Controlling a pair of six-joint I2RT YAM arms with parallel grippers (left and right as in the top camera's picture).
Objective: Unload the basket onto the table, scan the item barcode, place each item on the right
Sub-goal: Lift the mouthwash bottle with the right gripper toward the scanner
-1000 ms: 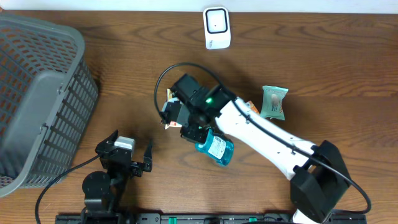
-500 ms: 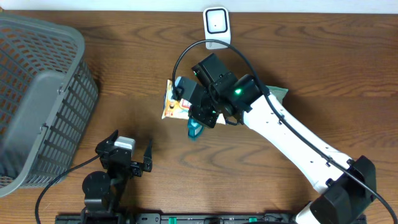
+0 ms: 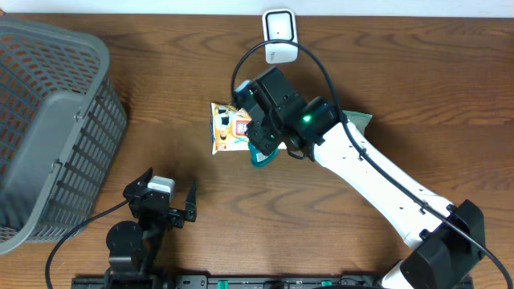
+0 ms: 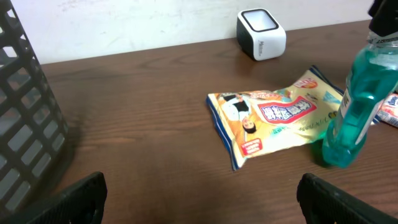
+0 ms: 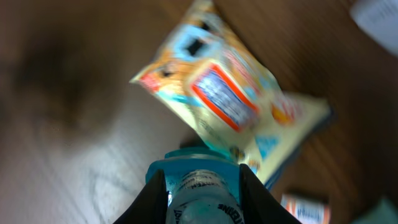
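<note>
Mid-frame, the right tool point(image 3: 259, 136) is clamping a teal plastic bottle point(image 4: 353, 93); lower left, the left tool point(image 3: 166, 202) is gaping wide.

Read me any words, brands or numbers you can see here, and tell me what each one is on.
Snack bag: red banner with printed characters, too small to read.
Scanner: small lettering on its side, too small to read.
Bottle: label print, blurred.
Nothing here can be quoted.

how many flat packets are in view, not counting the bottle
3: a yellow snack bag lying flat beside the bottle, a small red-and-white packet just behind that bottle, a green packet peeking out from under the right arm. The arm may hide more.
</note>
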